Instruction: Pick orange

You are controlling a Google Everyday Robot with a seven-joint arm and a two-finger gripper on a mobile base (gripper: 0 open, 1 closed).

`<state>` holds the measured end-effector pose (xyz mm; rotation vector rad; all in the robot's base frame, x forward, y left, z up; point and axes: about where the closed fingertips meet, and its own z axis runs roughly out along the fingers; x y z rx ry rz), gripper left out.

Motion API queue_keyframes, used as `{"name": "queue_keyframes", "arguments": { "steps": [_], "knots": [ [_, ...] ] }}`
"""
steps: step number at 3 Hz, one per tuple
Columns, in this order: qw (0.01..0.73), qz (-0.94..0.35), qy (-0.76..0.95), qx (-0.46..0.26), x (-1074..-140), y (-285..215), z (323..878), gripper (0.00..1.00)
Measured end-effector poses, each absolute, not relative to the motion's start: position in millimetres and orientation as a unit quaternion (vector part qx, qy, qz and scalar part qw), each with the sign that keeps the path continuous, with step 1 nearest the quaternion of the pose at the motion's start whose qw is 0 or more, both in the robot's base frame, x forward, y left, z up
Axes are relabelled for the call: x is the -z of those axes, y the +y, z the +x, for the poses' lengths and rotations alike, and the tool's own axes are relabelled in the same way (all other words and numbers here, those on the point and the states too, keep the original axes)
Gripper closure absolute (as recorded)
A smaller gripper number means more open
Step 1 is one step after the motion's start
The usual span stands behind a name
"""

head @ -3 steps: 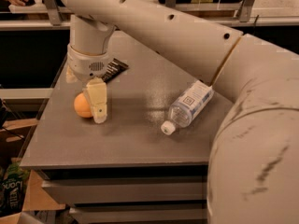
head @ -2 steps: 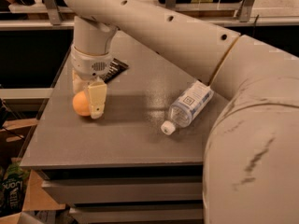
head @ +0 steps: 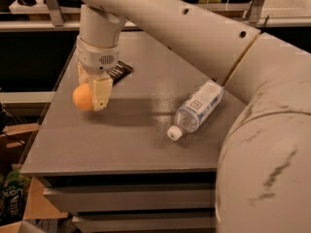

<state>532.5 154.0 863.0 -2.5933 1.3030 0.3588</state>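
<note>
The orange (head: 81, 98) is a small round fruit at the left side of the grey table (head: 131, 140). My gripper (head: 93, 94) hangs from the white arm and is shut on the orange. One cream finger (head: 102, 93) covers the fruit's right side. The orange looks held.
A clear plastic bottle (head: 197, 108) with a white cap lies on its side right of centre. A dark flat packet (head: 119, 72) lies behind the gripper. My large white arm fills the right side of the view. Boxes (head: 14, 198) sit on the floor at left.
The gripper has closed on the orange. The bottle has not moved.
</note>
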Motion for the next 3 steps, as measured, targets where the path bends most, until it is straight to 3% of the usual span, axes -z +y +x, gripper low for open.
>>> {"name": "queue_keyframes", "arguments": {
  "steps": [1, 3],
  "knots": [
    [0.133, -0.884, 0.435, -0.111, -888, 154, 534, 1.0],
    [0.151, -0.888, 0.422, -0.104, -911, 155, 533, 1.0]
  ]
}}
